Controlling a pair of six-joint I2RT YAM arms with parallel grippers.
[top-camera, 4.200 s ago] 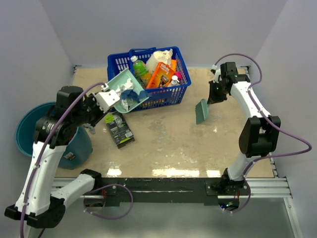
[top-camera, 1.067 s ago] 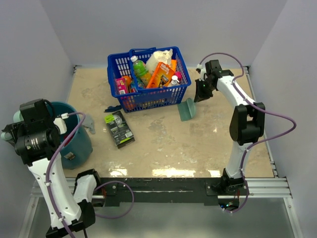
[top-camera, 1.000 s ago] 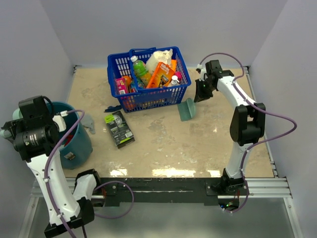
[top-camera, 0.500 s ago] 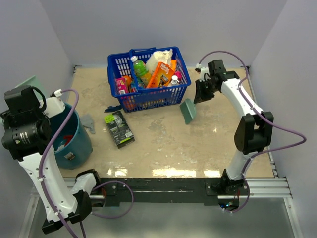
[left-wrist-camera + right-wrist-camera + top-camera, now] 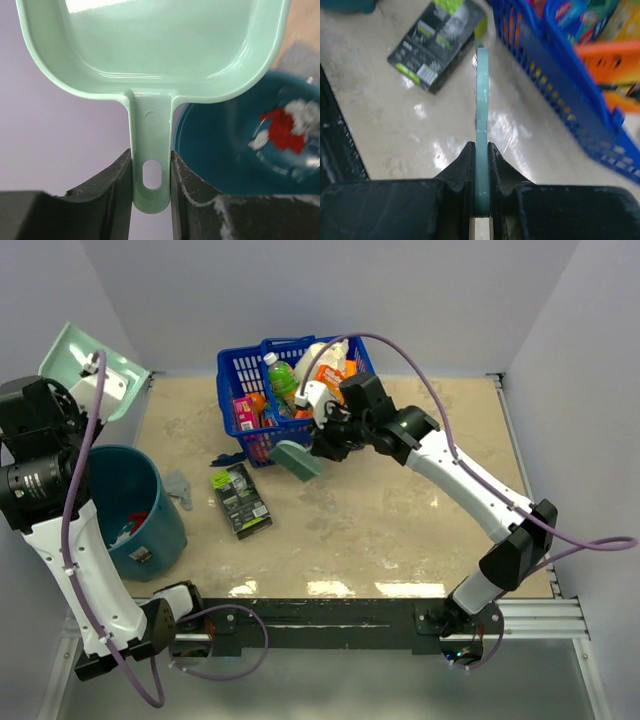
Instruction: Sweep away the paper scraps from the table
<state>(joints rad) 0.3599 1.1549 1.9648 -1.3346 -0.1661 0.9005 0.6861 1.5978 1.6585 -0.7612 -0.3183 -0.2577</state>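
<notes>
The left gripper (image 5: 151,167) pinched the handle of a mint-green plastic dustpan (image 5: 150,45), the right gripper (image 5: 481,152) a thin green brush (image 5: 482,95); crumpled paper scraps (image 5: 180,486) ahead of it looked light, better swept than gripped.

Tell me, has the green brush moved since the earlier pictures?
Yes. The brush, clamped in the right gripper, has moved left: from beyond the blue basket's right corner to in front of its front wall.

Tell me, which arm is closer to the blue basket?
Right. The right arm holds the brush just in front of the basket. The left arm is far off to the left, holding the dustpan up by the bucket.
</notes>
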